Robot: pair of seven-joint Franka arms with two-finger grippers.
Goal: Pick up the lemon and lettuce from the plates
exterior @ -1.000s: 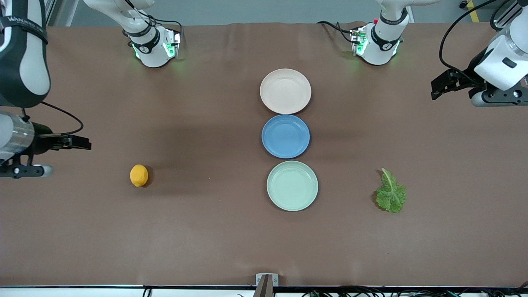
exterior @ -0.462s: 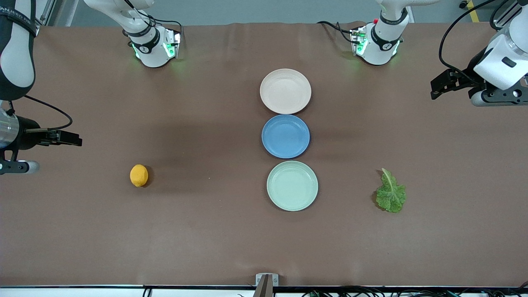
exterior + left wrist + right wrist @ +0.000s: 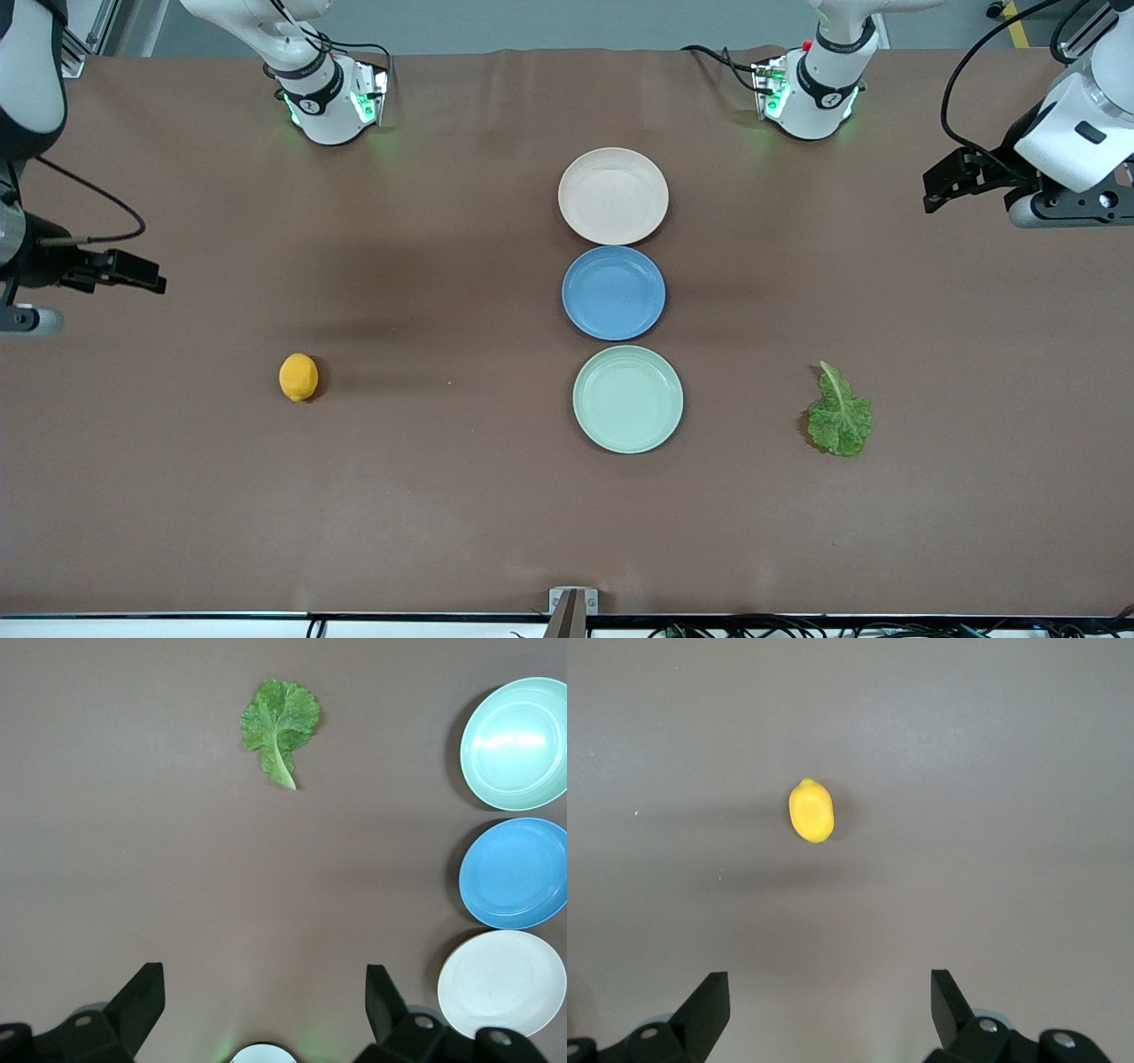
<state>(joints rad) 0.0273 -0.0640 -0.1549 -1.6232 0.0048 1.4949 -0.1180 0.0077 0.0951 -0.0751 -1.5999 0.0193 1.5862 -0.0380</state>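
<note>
The lemon (image 3: 299, 377) lies on the bare brown table toward the right arm's end, and also shows in the right wrist view as the lemon (image 3: 811, 811). The lettuce (image 3: 839, 416) lies on the table toward the left arm's end; the left wrist view shows the lettuce (image 3: 280, 722) flat, stem toward the camera. The beige plate (image 3: 613, 195) and the mint plate (image 3: 627, 399) are both empty. My right gripper (image 3: 155, 279) hangs open over the table edge at its end, its jaws (image 3: 831, 997) empty. My left gripper (image 3: 930, 190) is open and empty (image 3: 264, 992) over its end.
A blue plate (image 3: 613, 292), also empty, sits between the beige and mint plates in one row at mid-table. Both arm bases (image 3: 332, 97) (image 3: 811, 93) stand at the table's edge farthest from the front camera. A small bracket (image 3: 572, 601) sits at the nearest edge.
My right gripper has drawn back from the lemon toward its end of the table. The left gripper has shifted only slightly. Lemon, lettuce and plates have not moved.
</note>
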